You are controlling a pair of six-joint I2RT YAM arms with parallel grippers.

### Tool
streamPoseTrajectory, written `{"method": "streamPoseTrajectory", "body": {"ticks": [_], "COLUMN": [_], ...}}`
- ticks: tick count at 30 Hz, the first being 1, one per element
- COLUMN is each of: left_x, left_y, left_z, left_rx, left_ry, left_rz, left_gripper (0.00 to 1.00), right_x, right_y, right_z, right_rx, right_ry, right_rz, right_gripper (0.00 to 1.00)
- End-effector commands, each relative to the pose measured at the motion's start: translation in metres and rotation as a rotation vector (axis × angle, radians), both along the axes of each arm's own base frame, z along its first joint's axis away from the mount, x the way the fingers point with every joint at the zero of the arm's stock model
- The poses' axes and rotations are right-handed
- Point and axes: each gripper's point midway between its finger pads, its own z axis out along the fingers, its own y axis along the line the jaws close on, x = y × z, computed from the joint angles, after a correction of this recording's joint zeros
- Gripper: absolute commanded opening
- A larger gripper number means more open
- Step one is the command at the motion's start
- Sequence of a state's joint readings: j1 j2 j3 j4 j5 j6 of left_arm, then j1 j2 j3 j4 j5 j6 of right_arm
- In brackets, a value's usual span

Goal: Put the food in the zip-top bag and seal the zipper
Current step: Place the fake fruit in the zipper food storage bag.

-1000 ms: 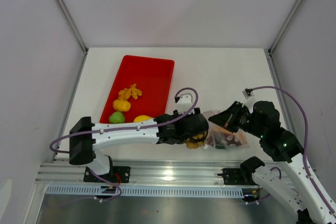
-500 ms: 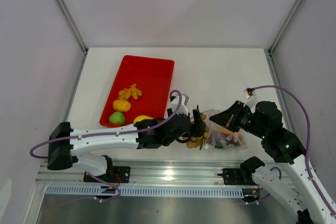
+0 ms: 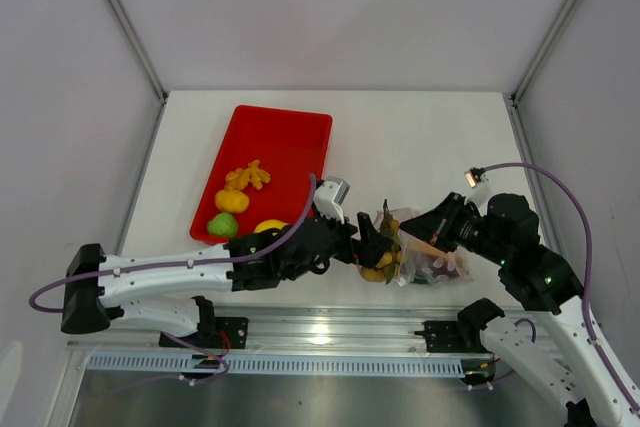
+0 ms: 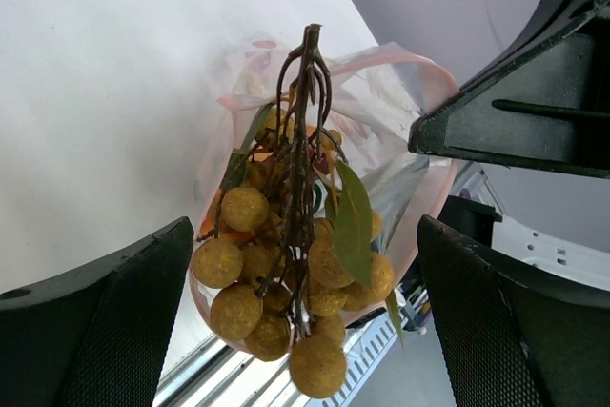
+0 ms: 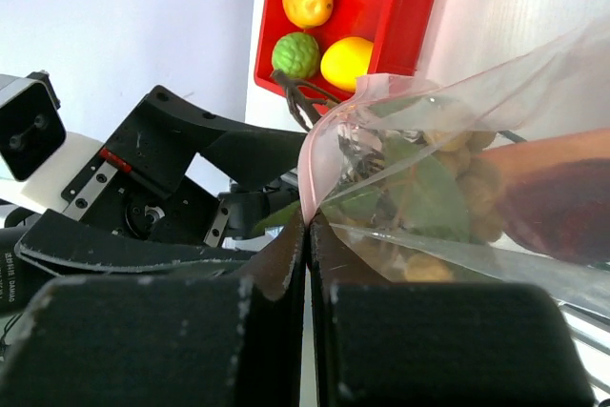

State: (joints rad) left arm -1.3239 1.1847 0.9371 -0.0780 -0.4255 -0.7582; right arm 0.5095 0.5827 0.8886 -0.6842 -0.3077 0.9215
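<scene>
Longan cluster (image 4: 286, 274) lies at the mouth of the zip-top bag (image 3: 432, 263), stem end well in, the last berries looking as if they sit at or just outside the rim; how far in, I can't tell. My left gripper (image 4: 305, 316) is spread wide, fingers either side of the cluster and touching neither it nor the plastic. My right gripper (image 5: 307, 235) is clamped on the bag's rim, pinching the zipper (image 5: 310, 173) and holding the mouth propped toward the left arm. A reddish meat slice (image 5: 562, 202) shows through the plastic, already inside. Step in hand, as I read it: loading, about midway. Next move calls for the left arm to back off clear of the rim without dragging the cluster, then go to the red tray (image 3: 290, 137). Waiting there: mango (image 3: 268, 227), custard apple (image 3: 223, 224), orange fruit (image 3: 232, 200), orange bits (image 3: 247, 177). Sealing comes last and needs both sets of fingers on the strip. Surface: plain white table (image 3: 420, 137), matte, bag resting near its front edge just ahead of the aluminium rail (image 3: 320, 327). Room: pale panels on three sides, metal struts in the corners.
</scene>
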Motion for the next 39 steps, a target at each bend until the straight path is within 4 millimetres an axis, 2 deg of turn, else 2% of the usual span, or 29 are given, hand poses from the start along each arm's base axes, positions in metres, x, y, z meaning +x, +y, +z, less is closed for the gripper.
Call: {"method": "streamPoseTrajectory", "body": {"ticks": [1, 6, 10, 11, 12, 13, 15, 16, 20, 21, 23, 28, 29, 30, 32, 33, 35, 39], "left_x": [-0.003, -0.006, -0.005, -0.005, -0.008, -0.011, -0.018, -0.020, -0.028, -0.029, -0.031, -0.035, -0.034, -0.033, -0.032, -0.033, -0.032, -0.026], "left_y": [-0.007, -0.014, -0.004, 0.000, 0.002, 0.006, 0.011, 0.012, 0.016, 0.015, 0.009, -0.012, -0.016, -0.024, -0.036, -0.042, -0.049, -0.066], "left_z": [0.014, 0.006, -0.002, -0.004, 0.003, -0.009, -0.018, -0.015, -0.030, -0.032, -0.032, -0.027, -0.037, -0.025, -0.029, -0.023, -0.029, -0.023], "left_rx": [-0.028, -0.034, -0.023, -0.022, -0.048, -0.029, -0.020, -0.046, -0.030, -0.030, -0.036, -0.039, -0.005, -0.021, 0.007, -0.002, 0.012, -0.019], "left_ry": [-0.039, -0.018, 0.002, 0.002, -0.005, 0.001, 0.002, -0.005, 0.013, 0.017, 0.019, 0.020, 0.028, 0.026, 0.032, 0.034, 0.042, 0.046], "left_rz": [-0.047, -0.065, -0.029, -0.022, -0.028, -0.031, -0.048, -0.055, -0.071, -0.081, -0.094, -0.140, -0.140, -0.148, -0.156, -0.168, -0.168, -0.176], "left_gripper": [0.99, 0.99, 0.95, 0.89, 0.86, 0.82, 0.73, 0.70, 0.41, 0.36, 0.32, 0.30, 0.30, 0.29, 0.29, 0.29, 0.27, 0.22], "right_x": [-0.001, -0.001, -0.001, -0.001, -0.001, -0.001, -0.001, 0.000, -0.001, -0.002, -0.002, -0.003, -0.003, -0.004, -0.005, -0.005, -0.006, -0.006], "right_y": [0.003, 0.002, 0.001, 0.002, 0.002, 0.002, 0.002, 0.002, 0.002, 0.001, 0.002, 0.004, 0.005, 0.006, 0.008, 0.009, 0.009, 0.008], "right_z": [0.019, 0.020, 0.020, 0.019, 0.020, 0.019, 0.018, 0.017, 0.016, 0.017, 0.017, 0.017, 0.019, 0.019, 0.020, 0.018, 0.020, 0.019], "right_rx": [0.038, 0.037, 0.031, 0.028, 0.028, 0.027, 0.023, 0.020, 0.020, 0.021, 0.024, 0.042, 0.050, 0.056, 0.079, 0.083, 0.102, 0.100], "right_ry": [-0.069, -0.072, -0.074, -0.072, -0.075, -0.076, -0.076, -0.073, -0.072, -0.072, -0.070, -0.060, -0.064, -0.059, -0.052, -0.047, -0.043, -0.036], "right_rz": [0.022, 0.021, 0.019, 0.021, 0.021, 0.022, 0.023, 0.022, 0.025, 0.024, 0.025, 0.032, 0.035, 0.042, 0.049, 0.050, 0.046, 0.035], "right_gripper": [0.00, 0.00, 0.00, 0.00, 0.00, 0.00, 0.00, 0.00, 0.00, 0.00, 0.00, 0.00, 0.00, 0.00, 0.00, 0.00, 0.00, 0.00]}}
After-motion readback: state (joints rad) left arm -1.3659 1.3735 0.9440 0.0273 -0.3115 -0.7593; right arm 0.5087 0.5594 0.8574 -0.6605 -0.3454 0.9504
